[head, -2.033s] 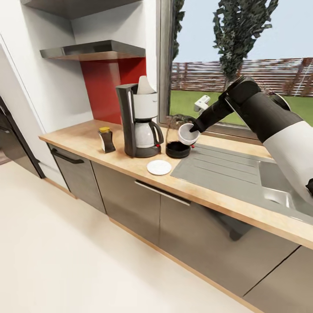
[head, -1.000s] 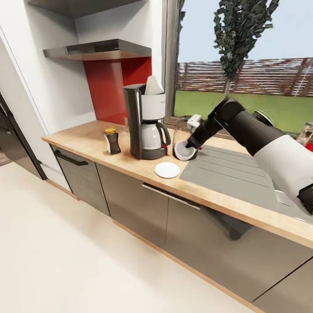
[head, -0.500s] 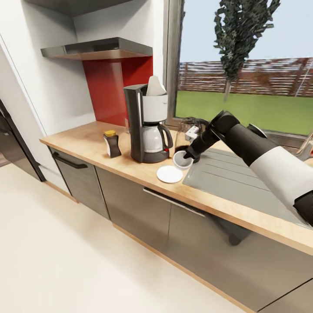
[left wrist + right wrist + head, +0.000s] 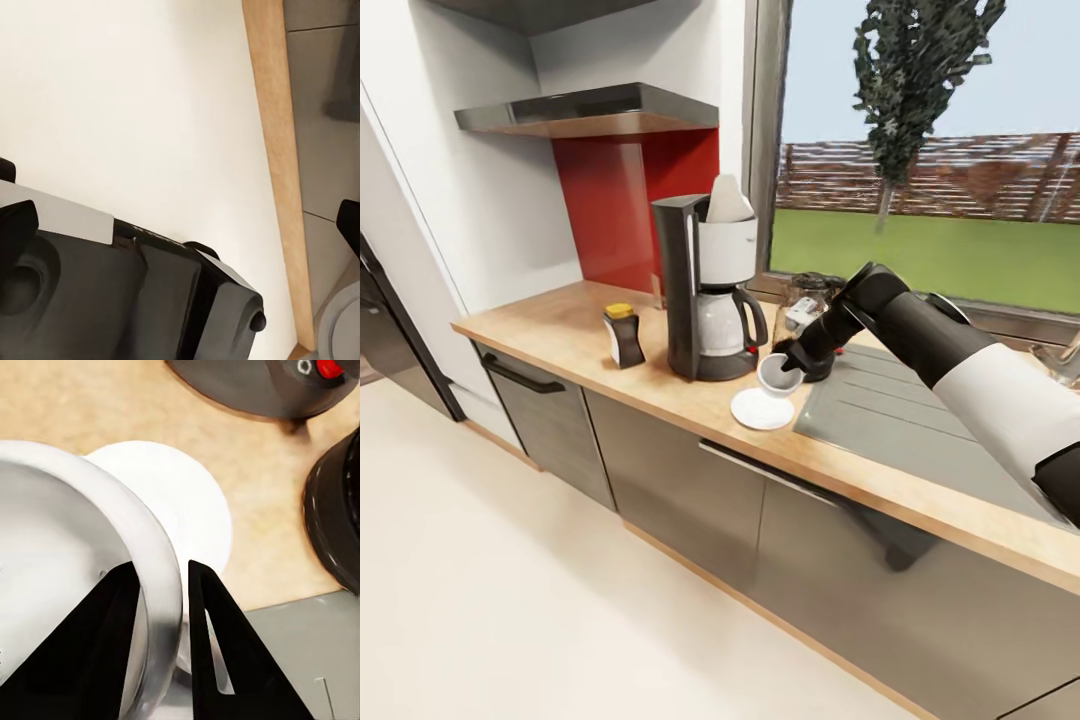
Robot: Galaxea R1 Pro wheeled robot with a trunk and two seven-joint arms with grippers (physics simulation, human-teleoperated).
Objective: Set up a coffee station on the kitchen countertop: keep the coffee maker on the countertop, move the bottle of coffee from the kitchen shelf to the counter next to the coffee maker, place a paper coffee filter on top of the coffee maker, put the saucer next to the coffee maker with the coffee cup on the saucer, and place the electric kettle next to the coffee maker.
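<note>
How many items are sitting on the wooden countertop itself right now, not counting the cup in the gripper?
4: the coffee jar farthest left, the coffee maker beside it, the saucer in front near the counter edge, and the kettle behind the right gripper. More may be hidden behind the arm.

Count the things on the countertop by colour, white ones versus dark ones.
White: 2, coffee cup, saucer
Dark: 3, coffee maker, bottle of coffee, electric kettle
Total: 5

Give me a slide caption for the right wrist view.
Right gripper pinches the coffee cup by its rim above the saucer on the countertop.
</note>
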